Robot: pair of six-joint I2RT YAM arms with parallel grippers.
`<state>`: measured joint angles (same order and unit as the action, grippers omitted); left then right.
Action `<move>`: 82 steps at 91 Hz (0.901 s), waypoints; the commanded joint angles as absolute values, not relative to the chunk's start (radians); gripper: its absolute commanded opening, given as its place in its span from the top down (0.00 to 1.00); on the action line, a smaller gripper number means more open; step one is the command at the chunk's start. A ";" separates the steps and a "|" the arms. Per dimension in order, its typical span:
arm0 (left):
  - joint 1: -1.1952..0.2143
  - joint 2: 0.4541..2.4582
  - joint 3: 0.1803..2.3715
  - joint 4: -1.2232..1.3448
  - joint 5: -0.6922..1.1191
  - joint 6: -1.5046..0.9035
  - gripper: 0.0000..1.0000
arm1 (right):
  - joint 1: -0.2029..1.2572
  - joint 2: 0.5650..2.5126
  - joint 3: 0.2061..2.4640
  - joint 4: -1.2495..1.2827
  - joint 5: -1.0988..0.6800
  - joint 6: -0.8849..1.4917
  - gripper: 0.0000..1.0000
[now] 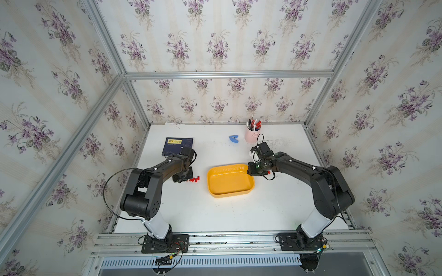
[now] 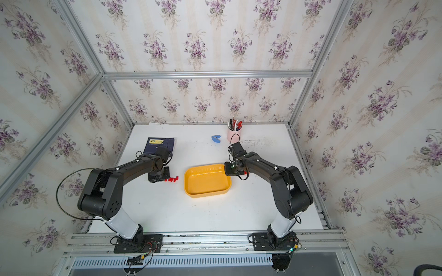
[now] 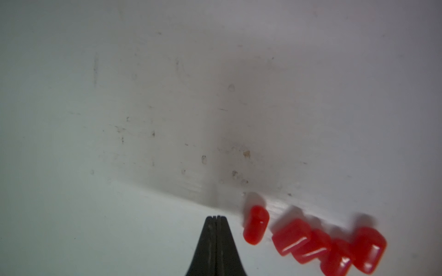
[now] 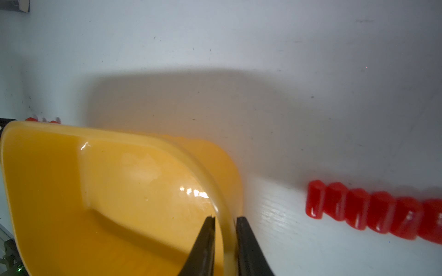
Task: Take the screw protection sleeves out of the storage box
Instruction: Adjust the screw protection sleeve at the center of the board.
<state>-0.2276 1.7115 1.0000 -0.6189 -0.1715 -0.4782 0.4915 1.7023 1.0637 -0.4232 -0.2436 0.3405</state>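
Near edge: your two arm bases sit bolted to the aluminium rail, left arm (image 1: 143, 188) and right arm (image 1: 327, 188) both reaching away over the white table (image 1: 215, 215).

Mid table: the storage box (image 1: 229, 194) rests roughly central, its long side across your view.

Right gripper (image 4: 226, 219): fingers narrowly apart and astride the box wall at its far right corner, one finger inside and one outside, closed on the rim. You cannot tell from these views whether that corner is lifted off the table.

Just outside that corner, on the table under the right arm, you have a row of sleeves (image 4: 358, 209) lying side by side and touching. At least six show; the last is cut by the frame edge.

Left gripper (image 3: 216, 218): fingertips pressed together, nothing between them, low over the table to the left of the box.

Just beside it, between the gripper and the box, lie five screw protection sleeves (image 3: 291, 236) on the table; four are bunched and touching, one lies slightly apart nearest the fingertips. In both top views they show as a small red cluster (image 2: 171, 179).

Far side: a dark blue booklet (image 1: 177, 145) behind the left wrist, a small blue clip (image 1: 234, 138) mid-back, and a pink cup (image 1: 250, 136) holding pens (image 1: 254, 124) near the back wall.
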 commanded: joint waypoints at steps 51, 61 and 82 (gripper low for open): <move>-0.257 1.750 1.028 -0.597 -0.118 -0.464 0.95 | 0.492 1.698 1.065 -0.435 -0.234 0.337 0.79; -0.265 1.750 1.029 -0.599 -0.123 -0.460 0.95 | 0.492 1.697 1.065 -0.437 -0.234 0.337 0.79; -0.265 1.747 1.016 -0.606 -0.143 -0.474 0.94 | 0.492 1.696 1.063 -0.435 -0.232 0.337 0.78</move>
